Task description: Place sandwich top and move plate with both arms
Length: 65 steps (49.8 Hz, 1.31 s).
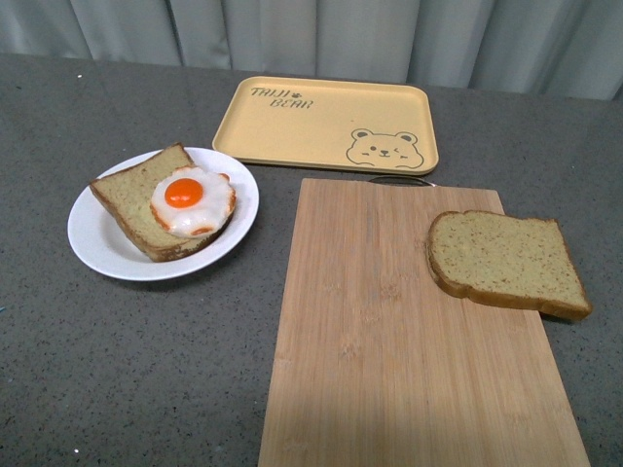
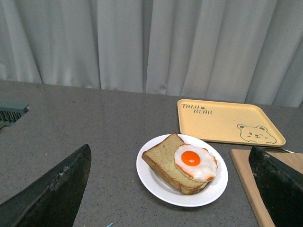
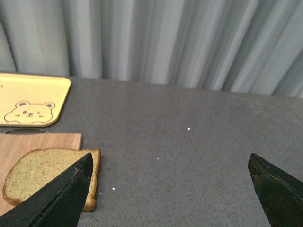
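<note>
**Both grippers wide open and empty, top slice on the board**

Front view, left-centre: round shallow white plate point(image 1: 95, 245) on the speckled grey tabletop point(image 1: 146, 379). On it lies a tan wholemeal bread slice point(image 1: 128, 197), with a fried egg point(image 1: 193, 201) on its right half.

Upper centre: rectangular yellow tray with a bear drawing point(image 1: 326, 126), near the plate but not touching.

Centre to lower right: light wooden cutting board point(image 1: 389, 350), its far edge close to the tray.

Right-centre: sandwich top point(image 1: 506, 261), a plain square speckled tan slice with darker crust. It lies flat on the board, right corner overhanging the board's right edge, well apart from the plate.

Top of frame: pleated grey curtain point(image 1: 292, 29).

Left wrist view: left gripper point(image 2: 169, 147) is spread wide, dark fingers point(image 2: 52, 194) at the lower corners of frame, gripping nothing. The plate and egg slice show in the gap, untouched.

Right wrist view: right gripper point(image 3: 170, 155) is equally wide and holds nothing. The sandwich top is at lower left of frame, partly behind one finger.
</note>
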Motion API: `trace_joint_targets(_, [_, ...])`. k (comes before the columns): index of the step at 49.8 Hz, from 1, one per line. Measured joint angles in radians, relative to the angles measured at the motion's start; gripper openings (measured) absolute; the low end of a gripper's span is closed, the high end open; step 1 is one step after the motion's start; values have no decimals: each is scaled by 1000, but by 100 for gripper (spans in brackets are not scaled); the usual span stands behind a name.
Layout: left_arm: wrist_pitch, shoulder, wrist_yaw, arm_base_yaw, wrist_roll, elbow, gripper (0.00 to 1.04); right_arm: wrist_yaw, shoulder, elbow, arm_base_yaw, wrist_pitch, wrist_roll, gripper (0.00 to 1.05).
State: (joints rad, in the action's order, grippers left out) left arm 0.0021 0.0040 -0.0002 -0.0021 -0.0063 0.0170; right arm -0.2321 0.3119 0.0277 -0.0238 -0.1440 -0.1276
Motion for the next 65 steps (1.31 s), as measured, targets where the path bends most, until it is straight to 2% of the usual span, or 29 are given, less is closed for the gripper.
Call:
trace_joint_targets(5, [0,0,0,0,0,0,98,223,428,77,144,-229,47,95])
trace_joint_targets(14, [0,0,0,0,0,0,98,380,880,210,223,-368,138,95])
trace_joint_targets(21, [0,0,1,0,0,0,98,451,1123,312,225,-349,192,95])
trace_joint_targets(31, [0,0,0,0,0,0,98,633,1413,480,219,-232,304,95])
trace_joint_targets(44, [0,0,0,0,0,0,98,715,1624,645,214,-145,335,95])
trace_joint_targets(54, [0,0,0,0,0,0,98,715,1714,721,197,-140,349,95])
trace_joint_targets(57, [0,0,0,0,0,0,98,723,1740,743,187,-134,358,89])
trace_joint_targets(58, [0,0,0,0,0,0,98,728,1755,756,181,-126,362,84])
trace_joint_targets(65, [0,0,0,0,0,0,98,720,1797,788,156,-118,381,64])
